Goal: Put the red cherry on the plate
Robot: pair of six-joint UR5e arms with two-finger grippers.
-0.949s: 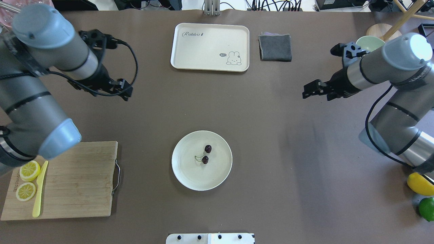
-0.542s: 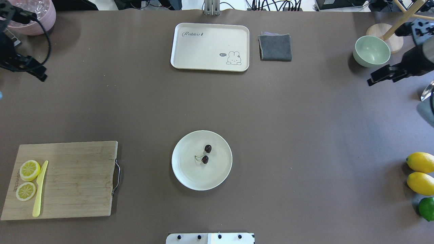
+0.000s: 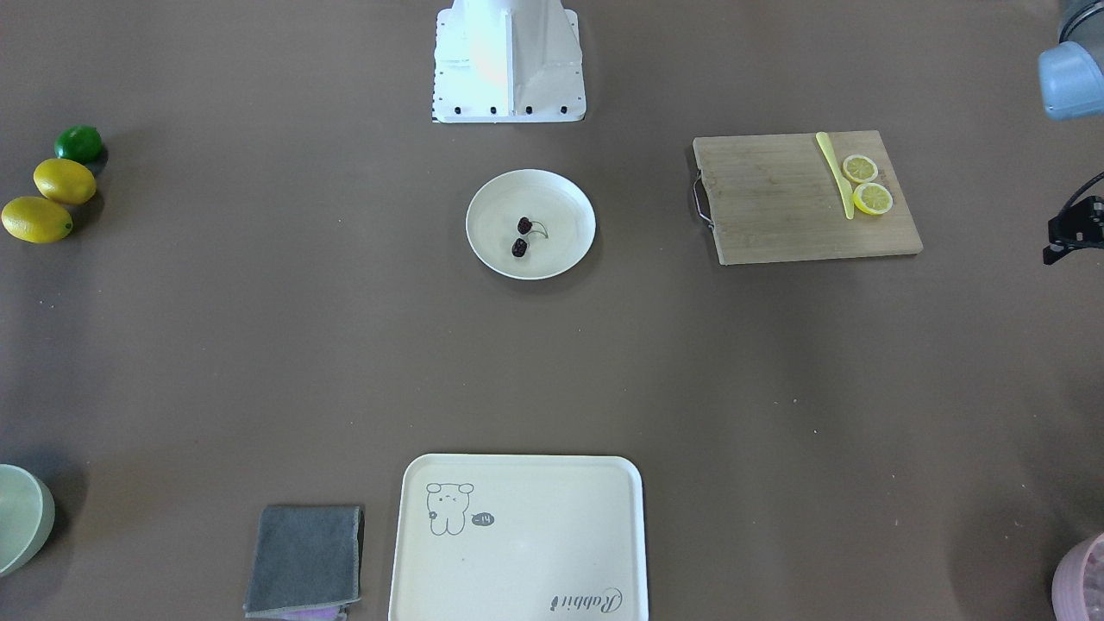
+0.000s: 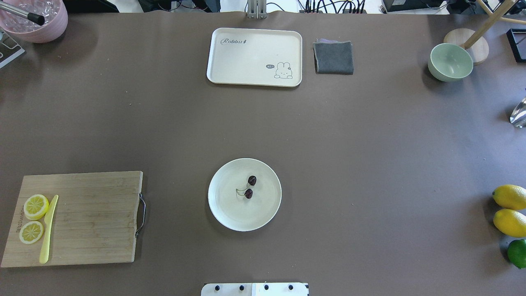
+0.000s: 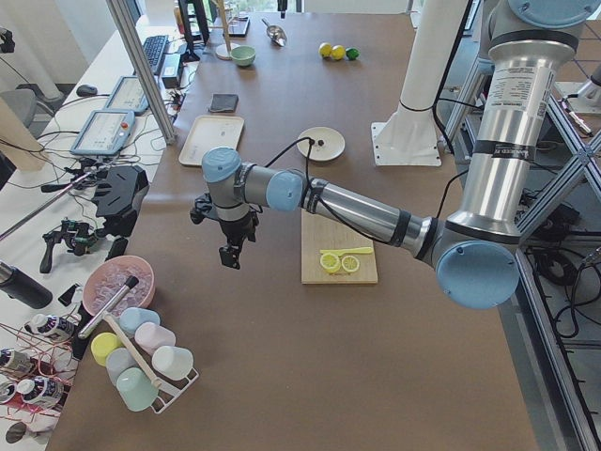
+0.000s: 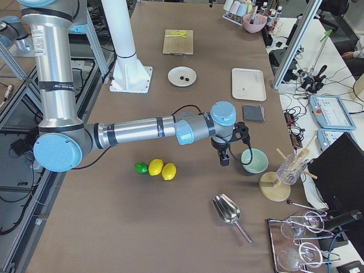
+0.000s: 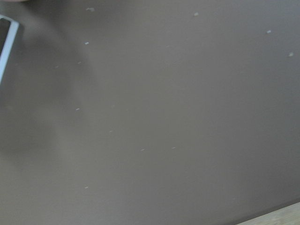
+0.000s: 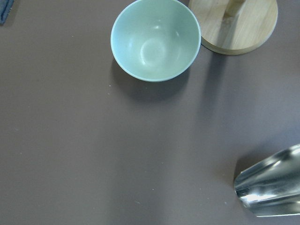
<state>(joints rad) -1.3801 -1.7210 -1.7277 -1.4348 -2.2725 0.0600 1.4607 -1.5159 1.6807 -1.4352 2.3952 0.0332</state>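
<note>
The red cherry [image 4: 250,187], a pair of dark round fruits on a thin stem, lies inside the round cream plate [image 4: 224,216] at the table's near middle. In the front-facing view the red cherry [image 3: 520,237] rests just left of the plate's [image 3: 565,257] centre. Neither gripper is near it. My left gripper [image 5: 229,256] hangs over bare table far out at the left end, pointing down. My right gripper [image 6: 224,160] hangs beside the green bowl at the right end. The left one is wide open; I cannot tell whether the right one is open or shut. Both wrist views show no fingers.
A cream tray [image 4: 254,56] and grey cloth [image 4: 333,57] lie at the far side. A green bowl [image 4: 450,62], a metal scoop [image 8: 269,190], two lemons [image 4: 509,209] and a lime [image 4: 517,253] sit on the right. On the left lies a cutting board [image 4: 90,218] with lemon slices.
Both arms have swung outward and left the overhead view, the left one to the left, the right one to the right. The cherry and plate have not moved.
</note>
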